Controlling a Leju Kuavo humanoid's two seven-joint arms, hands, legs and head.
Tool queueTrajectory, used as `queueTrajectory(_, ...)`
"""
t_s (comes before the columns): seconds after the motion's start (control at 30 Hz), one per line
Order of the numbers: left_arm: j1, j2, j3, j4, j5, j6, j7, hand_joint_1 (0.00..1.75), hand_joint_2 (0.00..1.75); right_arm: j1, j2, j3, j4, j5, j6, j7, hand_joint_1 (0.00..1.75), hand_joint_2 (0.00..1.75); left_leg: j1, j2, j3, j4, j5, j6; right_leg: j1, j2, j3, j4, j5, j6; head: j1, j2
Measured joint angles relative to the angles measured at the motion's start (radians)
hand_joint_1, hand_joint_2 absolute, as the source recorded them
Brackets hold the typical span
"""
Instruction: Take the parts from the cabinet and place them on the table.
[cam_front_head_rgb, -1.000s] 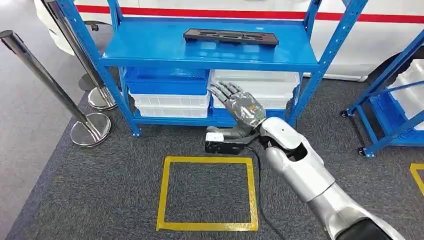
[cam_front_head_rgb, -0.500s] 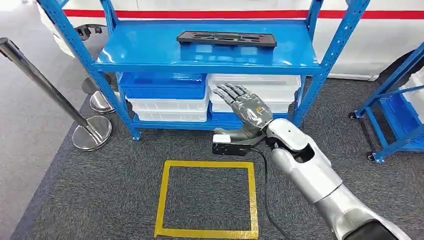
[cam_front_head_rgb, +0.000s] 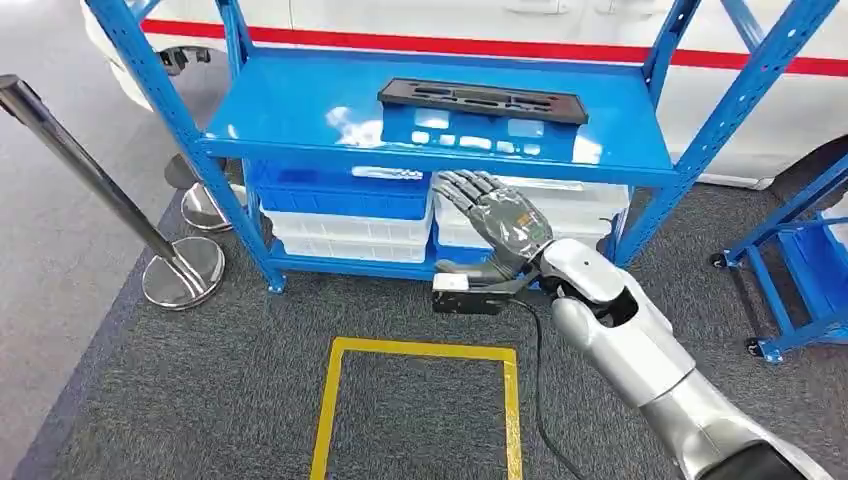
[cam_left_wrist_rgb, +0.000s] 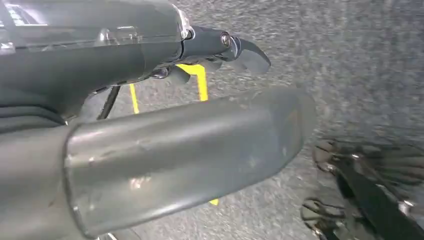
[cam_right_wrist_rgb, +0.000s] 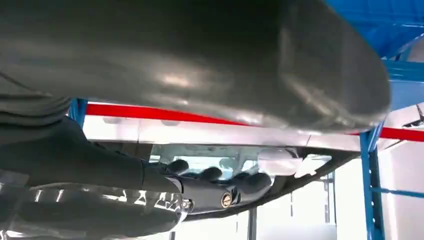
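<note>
A long black part (cam_front_head_rgb: 482, 101) with cut-outs lies flat on the top board of the blue cabinet (cam_front_head_rgb: 300, 110), toward its back right. My right hand (cam_front_head_rgb: 497, 215) is raised in front of the cabinet's lower level. Its fingers are spread, it holds nothing, and it sits below and in front of the part. In the right wrist view the right hand (cam_right_wrist_rgb: 200, 100) has its dark fingers (cam_right_wrist_rgb: 220, 192) stretched out in front of the shelf board. My left hand (cam_left_wrist_rgb: 150, 125) hangs over the grey carpet with nothing in it.
Blue bins (cam_front_head_rgb: 335, 190) and white bins (cam_front_head_rgb: 345, 235) fill the cabinet's lower level. A steel stanchion (cam_front_head_rgb: 183, 272) stands at the left, a second blue rack (cam_front_head_rgb: 800, 270) at the right. A yellow tape square (cam_front_head_rgb: 420, 350) marks the carpet before the cabinet. A white vehicle (cam_front_head_rgb: 500, 20) stands behind.
The camera has moved nearer to the cabinet, which now looks larger. My right hand has risen a little toward the shelf edge, still spread and holding nothing.
</note>
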Motion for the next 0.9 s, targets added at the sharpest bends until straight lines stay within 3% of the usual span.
queueTrajectory(0.03,0.000,-0.001,0.000,0.000,-0.003,0.000,0.000,0.00,0.00,0.001,0.000,0.000,0.000,0.004,0.003,-0.001,0.00,0.00,0.000,-0.004,0.016,0.000,-0.012,-0.002,-0.001,0.000,-0.024,-0.001,-0.012,0.002,0.000,0.000)
queueTrajectory(0.07,0.002,-0.002,0.000,0.000,-0.006,0.000,0.000,0.00,0.00,0.001,0.000,0.000,0.001,0.007,0.004,-0.003,0.00,0.00,0.001,-0.007,0.036,0.000,-0.027,-0.005,-0.003,0.000,-0.034,-0.031,-0.001,0.005,0.000,0.000)
queueTrajectory(0.1,0.003,-0.002,0.000,0.000,-0.010,0.000,0.000,0.00,0.00,0.001,0.000,0.000,0.001,0.010,0.005,-0.005,0.00,0.00,0.002,-0.009,0.058,0.000,-0.044,-0.010,-0.004,0.000,-0.029,-0.089,0.038,0.005,0.000,0.000)
queueTrajectory(0.13,0.003,-0.003,0.000,0.000,-0.013,0.000,0.000,0.00,0.00,0.001,0.000,0.000,0.002,0.013,0.006,-0.007,0.00,0.00,0.003,-0.010,0.080,0.000,-0.060,-0.015,-0.005,0.000,-0.016,-0.160,0.103,0.005,0.000,0.000)
queueTrajectory(0.17,0.005,-0.003,0.001,0.000,-0.014,0.000,0.000,0.00,0.00,0.002,0.000,0.000,0.002,0.013,0.007,-0.008,0.00,0.00,0.002,-0.010,0.085,-0.002,-0.078,-0.020,-0.006,-0.002,-0.006,-0.234,0.205,0.001,0.000,0.000)
queueTrajectory(0.2,0.003,-0.004,0.003,0.000,-0.016,0.000,0.000,0.00,0.00,0.002,0.000,0.000,0.004,0.015,0.011,-0.009,0.00,0.00,0.000,-0.012,0.111,0.013,-0.097,-0.028,0.000,-0.002,-0.013,-0.263,0.253,-0.006,0.000,0.000)
queueTrajectory(0.23,-0.001,-0.004,0.005,-0.001,-0.021,0.000,0.000,0.00,0.00,0.004,0.001,0.000,0.005,0.018,0.016,-0.010,0.00,0.00,-0.002,-0.014,0.105,0.007,-0.107,-0.036,0.003,-0.001,-0.007,-0.252,0.230,-0.015,0.000,0.000)
queueTrajectory(0.27,-0.001,-0.004,0.010,-0.002,-0.025,-0.001,0.001,0.00,0.00,0.005,0.002,0.000,0.003,0.021,0.017,-0.012,0.00,0.00,-0.001,-0.013,0.116,-0.007,-0.113,-0.043,0.004,0.000,-0.003,-0.250,0.230,-0.024,0.000,0.000)
queueTrajectory(0.3,-0.003,-0.004,0.015,-0.003,-0.026,-0.001,0.000,0.00,0.00,0.001,0.002,0.000,0.001,0.021,0.017,-0.014,0.00,0.00,0.001,-0.012,0.119,0.016,-0.096,-0.048,0.005,0.002,0.004,-0.258,0.221,-0.032,0.000,0.000)
queueTrajectory(0.33,-0.008,-0.003,0.016,-0.005,-0.027,-0.001,0.000,0.00,0.00,-0.004,0.000,0.000,0.000,0.023,0.016,-0.016,0.00,0.00,0.001,-0.011,0.104,0.052,-0.080,-0.052,0.001,0.003,0.020,-0.265,0.214,-0.040,0.000,0.000)
queueTrajectory(0.4,-0.007,-0.006,0.016,-0.005,-0.031,-0.002,0.000,0.00,0.00,-0.004,-0.011,0.000,-0.003,0.024,0.016,-0.018,0.00,0.00,0.006,-0.003,0.030,0.182,-0.047,-0.064,0.000,0.001,0.055,-0.278,0.194,-0.051,-0.001,0.000)
queueTrajectory(0.43,-0.007,-0.006,0.017,-0.005,-0.033,-0.002,0.000,0.00,0.00,-0.002,-0.013,0.000,-0.002,0.025,0.016,-0.018,0.00,0.00,0.008,-0.002,-0.018,0.241,-0.060,-0.068,0.001,0.001,0.070,-0.282,0.183,-0.052,0.000,0.000)
queueTrajectory(0.47,-0.007,-0.006,0.018,-0.005,-0.034,-0.001,0.000,0.00,0.00,0.001,-0.015,0.000,-0.002,0.026,0.016,-0.018,0.00,0.00,0.008,-0.001,-0.061,0.285,-0.097,-0.071,0.002,0.001,0.086,-0.285,0.171,-0.053,0.000,0.000)
queueTrajectory(0.5,-0.007,-0.006,0.018,-0.005,-0.035,-0.001,0.000,0.00,0.00,0.001,-0.014,0.000,-0.002,0.026,0.016,-0.018,0.00,0.00,0.008,0.000,-0.102,0.309,-0.151,-0.074,0.002,0.002,0.105,-0.286,0.156,-0.052,0.000,0.000)
queueTrajectory(0.53,-0.005,-0.006,0.018,-0.005,-0.037,-0.001,0.000,0.00,0.00,0.002,-0.014,0.000,-0.002,0.027,0.016,-0.018,0.00,0.00,0.008,0.001,-0.129,0.308,-0.194,-0.074,0.002,0.002,0.124,-0.286,0.141,-0.052,0.000,0.000)
queueTrajectory(0.57,-0.003,-0.007,0.018,-0.005,-0.038,-0.001,0.001,0.00,0.00,0.003,-0.014,0.000,-0.002,0.027,0.016,-0.018,0.00,0.00,0.009,0.003,-0.144,0.287,-0.209,-0.072,0.002,0.003,0.144,-0.287,0.126,-0.051,0.000,0.000)
queueTrajectory(0.6,-0.001,-0.007,0.019,-0.005,-0.043,-0.002,0.001,0.00,0.00,0.004,-0.015,0.000,-0.002,0.029,0.016,-0.019,0.00,0.00,0.009,0.003,-0.150,0.241,-0.190,-0.068,0.003,0.003,0.168,-0.287,0.109,-0.050,0.000,0.000)
queueTrajectory(0.63,0.001,-0.007,0.020,-0.005,-0.044,-0.002,0.002,0.00,0.00,0.005,-0.015,0.000,-0.002,0.030,0.017,-0.019,0.00,0.00,0.008,0.004,-0.149,0.177,-0.124,-0.062,0.004,0.002,0.191,-0.287,0.091,-0.047,0.000,0.000)
queueTrajectory(0.7,0.011,-0.007,0.024,-0.005,-0.048,-0.002,0.002,0.00,0.00,0.008,-0.015,0.000,0.000,0.031,0.019,-0.020,0.00,0.00,0.002,0.006,-0.161,0.046,0.107,-0.045,0.006,0.002,0.220,-0.284,0.063,-0.042,0.000,0.000)
queueTrajectory(0.77,0.008,-0.007,0.026,-0.005,-0.051,-0.002,0.002,0.00,0.00,0.016,-0.015,0.000,0.002,0.033,0.022,-0.020,0.00,0.00,-0.008,0.006,-0.148,0.055,0.094,-0.033,0.008,0.007,0.237,-0.291,0.033,-0.024,0.000,0.000)
queueTrajectory(0.83,0.007,-0.008,0.026,-0.005,-0.056,-0.002,0.003,0.00,0.00,0.009,-0.016,-0.001,-0.002,0.034,0.020,-0.021,0.00,0.00,-0.007,0.006,-0.126,0.043,0.076,-0.018,0.008,0.008,0.251,-0.271,0.049,-0.013,0.000,0.000)
queueTrajectory(0.87,0.003,-0.008,0.026,-0.006,-0.059,-0.002,0.001,0.00,0.00,0.005,-0.016,-0.002,-0.006,0.035,0.020,-0.022,0.00,0.00,0.000,0.005,-0.109,0.033,0.075,-0.013,0.004,0.008,0.240,-0.250,0.047,-0.010,0.000,0.000)
queueTrajectory(0.9,-0.001,-0.008,0.028,-0.007,-0.065,-0.002,0.000,0.00,0.00,0.002,-0.016,-0.003,-0.007,0.037,0.020,-0.024,0.00,0.00,-0.002,0.003,-0.094,0.028,0.067,-0.005,0.004,0.005,0.213,-0.194,0.063,-0.008,0.000,0.000)
